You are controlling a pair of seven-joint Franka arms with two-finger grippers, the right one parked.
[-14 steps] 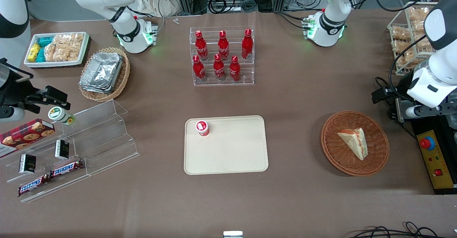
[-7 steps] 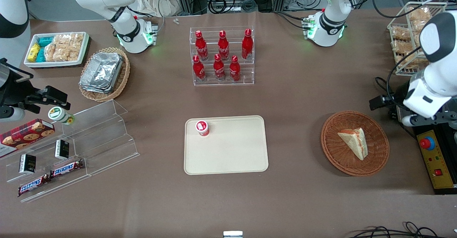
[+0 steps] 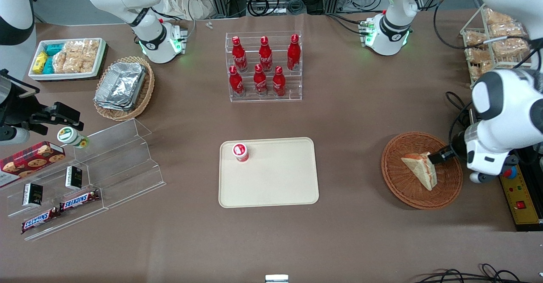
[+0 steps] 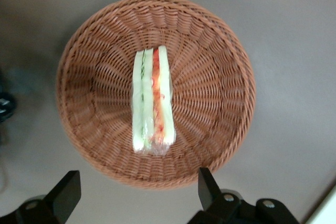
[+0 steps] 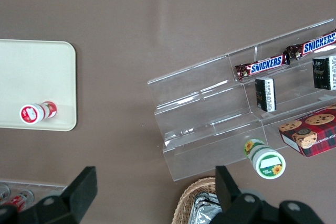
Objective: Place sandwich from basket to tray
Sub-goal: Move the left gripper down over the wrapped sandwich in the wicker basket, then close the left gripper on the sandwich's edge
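I see the sandwich (image 3: 420, 169) (image 4: 153, 100) lying in the basket (image 3: 398, 181) (image 4: 210, 103), cut side up toward my wrist camera, red and green layers showing. Basket sits on the desk (image 3: 360, 113) toward the working arm's end. My gripper (image 3: 437, 157) (image 4: 134, 198) hangs above the basket over the sandwich, fingers (image 4: 65, 192) spread wide, holding nothing. The tray (image 3: 280, 181) lies mid-desk, well apart from the basket, with a small red-capped bottle (image 3: 240, 152) standing in one corner. Farther from the front camera than the tray, a clear rack of red bottles (image 3: 264, 66).
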